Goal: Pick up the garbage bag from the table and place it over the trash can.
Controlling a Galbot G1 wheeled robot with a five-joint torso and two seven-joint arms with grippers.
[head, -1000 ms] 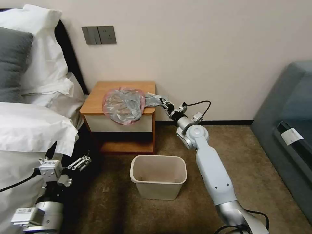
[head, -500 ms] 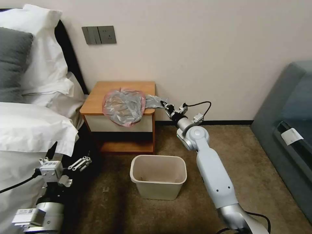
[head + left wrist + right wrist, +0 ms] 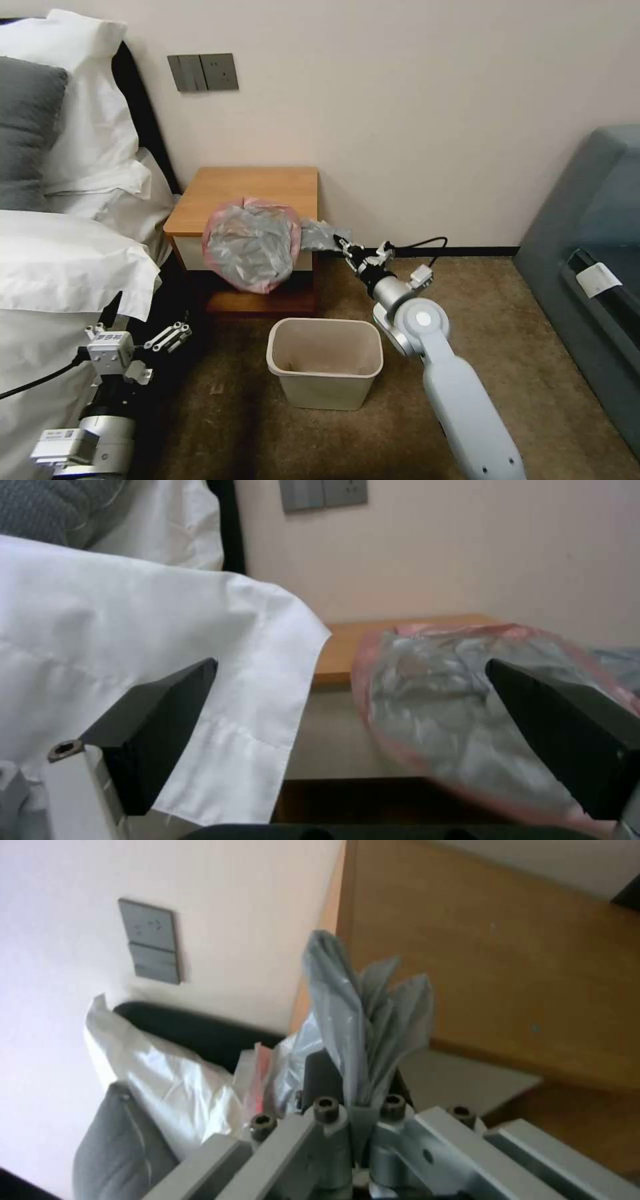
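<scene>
The garbage bag, crinkled grey plastic with a pink rim, hangs over the front edge of the table and covers the white drawer front. My right gripper is shut on the bag's twisted grey end, just off the table's front right corner; the right wrist view shows that plastic pinched between the jaws of the right gripper. The beige trash can stands on the carpet in front of the table, below the bag. My left gripper waits open low beside the bed, facing the bag.
A bed with white sheets and pillows lies along the left, close to my left arm. A grey sofa stands on the right. Brown carpet lies open around the trash can. A switch plate is on the wall.
My right gripper has drawn back and down from the table's corner, dragging the bag forward. The bag slid off the tabletop and now hangs over the front edge. My left arm barely moved.
</scene>
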